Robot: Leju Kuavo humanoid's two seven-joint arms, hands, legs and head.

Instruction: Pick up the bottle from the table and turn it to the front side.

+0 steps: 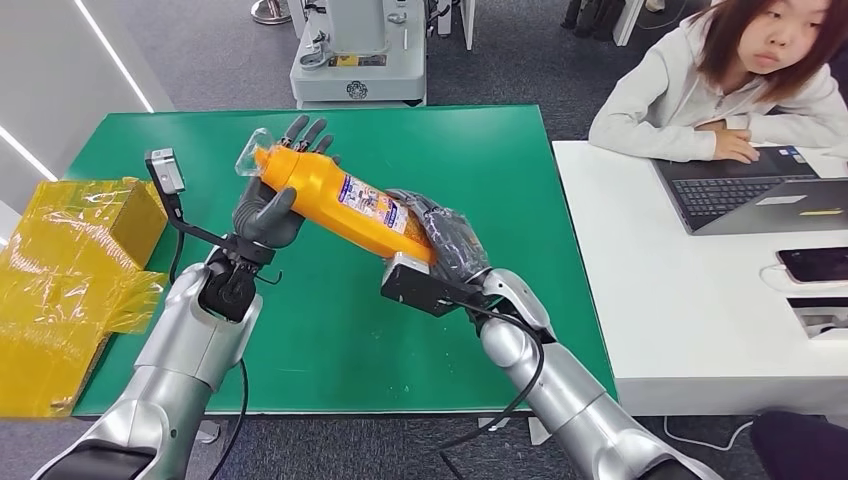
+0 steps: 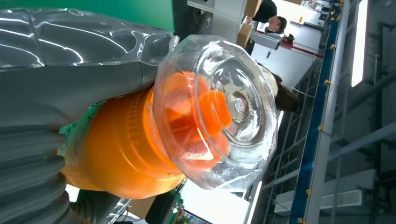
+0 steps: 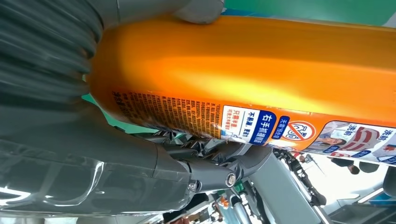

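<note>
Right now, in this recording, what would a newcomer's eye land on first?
The orange bottle, lifted off the green table and lying slantwise between both hands: the left hand grips its capped end, the right hand its base. In the left wrist view the clear cap looms large. A person sits at a laptop on the white desk to the right.

1. Table (image 1: 480, 170): green top, standing on a grey carpeted floor (image 1: 210, 60).
2. White desk (image 1: 690, 300): just beside the green table's right edge; carries an open laptop (image 1: 750, 190) and a phone (image 1: 815, 264).
3. Person (image 1: 720, 85): seated at the desk's far edge, in a light hooded top.
4. Yellow film-wrapped boxes (image 1: 70, 270): at the table's left edge.
5. Grey machine base (image 1: 358, 55): on the floor beyond the table's far edge.
6. White wall panel (image 1: 60, 80): far left, with bright strip lines.
</note>
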